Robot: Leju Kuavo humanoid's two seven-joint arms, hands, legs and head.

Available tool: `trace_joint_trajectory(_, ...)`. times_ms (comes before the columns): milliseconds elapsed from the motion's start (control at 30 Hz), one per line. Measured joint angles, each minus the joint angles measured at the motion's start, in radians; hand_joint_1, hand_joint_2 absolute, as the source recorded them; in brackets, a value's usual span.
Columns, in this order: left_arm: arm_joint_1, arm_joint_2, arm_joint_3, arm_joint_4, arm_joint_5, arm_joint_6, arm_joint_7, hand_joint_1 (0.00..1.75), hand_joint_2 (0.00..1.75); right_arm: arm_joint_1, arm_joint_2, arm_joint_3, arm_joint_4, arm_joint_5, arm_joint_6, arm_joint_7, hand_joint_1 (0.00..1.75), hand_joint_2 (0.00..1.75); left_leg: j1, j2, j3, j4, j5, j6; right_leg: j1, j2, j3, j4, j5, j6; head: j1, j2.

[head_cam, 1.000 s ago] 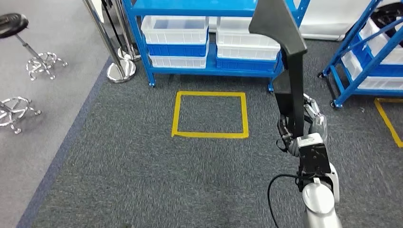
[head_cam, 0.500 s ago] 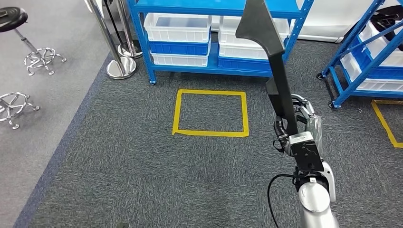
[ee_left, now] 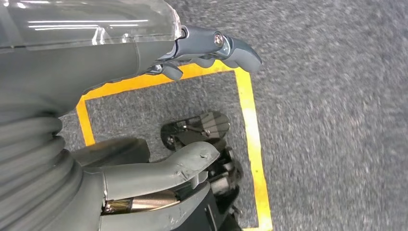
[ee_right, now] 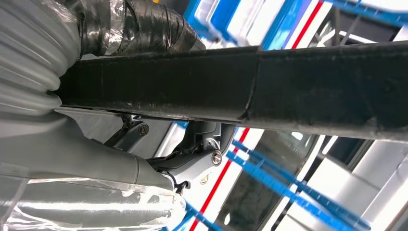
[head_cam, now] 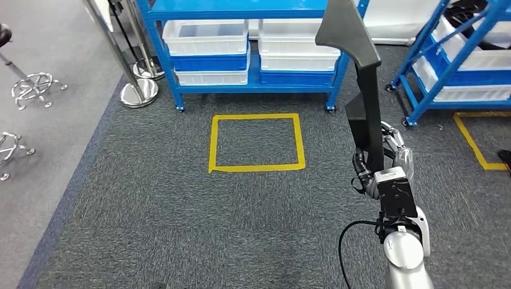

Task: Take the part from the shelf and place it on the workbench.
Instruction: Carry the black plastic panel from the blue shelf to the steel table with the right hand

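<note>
- Shelf (head_cam: 241, 57), blue, white bins on it, stands well beyond the fingers, past a yellow square (head_cam: 256, 143) taped on the carpet. You see no workbench here, so I judge the carry is under way and the placing not yet done.
- Part (head_cam: 361, 90): long black bar with a broad flared head. Its lower end sits inside the right hand's fingers; the rest rises well above them, near upright, leaning a little. Likely held on end so the length swings clear of the shelves.
- Right hand (head_cam: 391, 158): fingers wrapped round the bar's lower end, low on the stem, most of the weight above the grip. Watch for tipping.
- Right wrist view gives you what the head view lacks: the bar (ee_right: 240, 84) runs across the palm, with grey fingers (ee_right: 202, 139) curled under it and touching.
- Left hand (ee_left: 144, 120), in its wrist view: fingers (ee_left: 226, 48) loosely apart from the thumb, nothing between them. It hangs over the carpet and yellow tape.
</note>
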State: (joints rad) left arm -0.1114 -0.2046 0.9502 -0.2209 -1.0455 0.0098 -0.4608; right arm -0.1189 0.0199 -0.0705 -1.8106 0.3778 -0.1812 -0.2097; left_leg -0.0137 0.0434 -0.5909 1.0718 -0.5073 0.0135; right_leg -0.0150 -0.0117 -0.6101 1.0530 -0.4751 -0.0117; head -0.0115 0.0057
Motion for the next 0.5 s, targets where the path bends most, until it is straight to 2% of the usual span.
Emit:
trace_joint_trajectory(100, 0.001, 0.000, 0.000, 0.000, -0.001, 0.000, 0.000, 0.00, 1.75, 0.000, 0.000, 0.000, -0.002, 0.003, 0.000, -0.001, 1.75, 1.75, 0.010, -0.028, -0.070, 0.167, -0.091, -0.013, 0.000, 0.026, -0.003, -0.001, 0.005, -0.007, 0.000, 0.000)
trace_joint_trajectory(133, 0.002, 0.000, 0.000, 0.000, -0.001, 0.000, 0.000, 0.00, 1.75, 0.000, 0.000, -0.001, -0.002, 0.005, 0.001, -0.001, 1.75, 1.75, 0.012, -0.030, -0.091, 0.214, -0.105, -0.014, 0.000, 0.035, -0.004, -0.001, 0.005, -0.007, 0.000, 0.000)
trace_joint_trajectory(167, 0.002, 0.000, 0.000, 0.000, -0.002, 0.000, 0.000, 0.00, 1.75, -0.001, 0.000, -0.001, -0.002, 0.005, 0.002, 0.000, 1.75, 1.75, 0.013, -0.032, -0.098, 0.231, -0.102, -0.014, 0.000, 0.046, -0.004, 0.000, 0.006, -0.007, 0.000, 0.000)
trace_joint_trajectory(200, 0.002, 0.000, 0.000, 0.000, -0.002, 0.000, 0.000, 0.00, 1.75, -0.003, 0.000, -0.002, -0.002, 0.005, 0.003, 0.000, 1.75, 1.75, 0.014, -0.035, -0.088, 0.211, -0.081, -0.011, 0.000, 0.057, -0.004, 0.000, 0.007, -0.006, 0.000, 0.000)
trace_joint_trajectory(233, 0.001, 0.000, 0.000, 0.000, -0.003, 0.000, 0.000, 0.00, 1.75, -0.005, 0.000, -0.003, -0.002, 0.005, 0.003, 0.001, 1.75, 1.75, 0.015, -0.044, -0.063, 0.161, -0.047, -0.007, 0.000, 0.069, -0.004, 0.000, 0.008, -0.004, 0.000, 0.000)
trace_joint_trajectory(300, 0.000, 0.000, 0.000, 0.000, -0.003, 0.000, 0.000, 0.00, 1.75, -0.012, 0.000, -0.005, -0.004, 0.007, 0.004, 0.002, 1.75, 1.75, 0.015, -0.092, -0.001, 0.029, 0.009, 0.002, -0.002, 0.091, -0.005, 0.000, 0.011, 0.001, 0.000, 0.000)
trace_joint_trajectory(367, 0.001, 0.001, 0.000, 0.000, -0.004, 0.000, 0.001, 0.00, 1.75, -0.019, -0.001, -0.005, -0.004, 0.017, 0.007, 0.002, 1.75, 1.75, 0.013, -0.125, 0.030, -0.039, 0.024, 0.007, -0.008, 0.110, -0.012, -0.001, 0.017, 0.012, 0.000, 0.000)
trace_joint_trajectory(433, 0.001, 0.001, 0.000, 0.000, -0.004, 0.000, 0.002, 0.00, 1.75, -0.023, -0.004, -0.005, -0.006, 0.038, 0.014, 0.006, 1.75, 1.75, 0.009, -0.112, 0.033, -0.050, 0.028, 0.012, -0.012, 0.131, -0.017, -0.009, 0.027, 0.027, 0.000, 0.000)
trace_joint_trajectory(467, -0.001, 0.001, 0.000, 0.000, -0.005, 0.000, 0.002, 0.00, 1.75, -0.024, -0.008, -0.005, -0.007, 0.049, 0.016, 0.009, 1.75, 1.75, 0.010, -0.101, 0.035, -0.059, 0.034, 0.017, -0.013, 0.127, -0.020, -0.009, 0.026, 0.032, 0.000, 0.000)
trace_joint_trajectory(500, -0.002, 0.000, 0.000, 0.000, -0.005, 0.000, 0.002, 0.00, 1.75, -0.029, -0.012, -0.005, -0.009, 0.061, 0.019, 0.012, 1.75, 1.75, 0.011, -0.089, 0.037, -0.070, 0.042, 0.023, -0.011, 0.111, -0.027, 0.003, 0.015, 0.035, 0.001, 0.000)
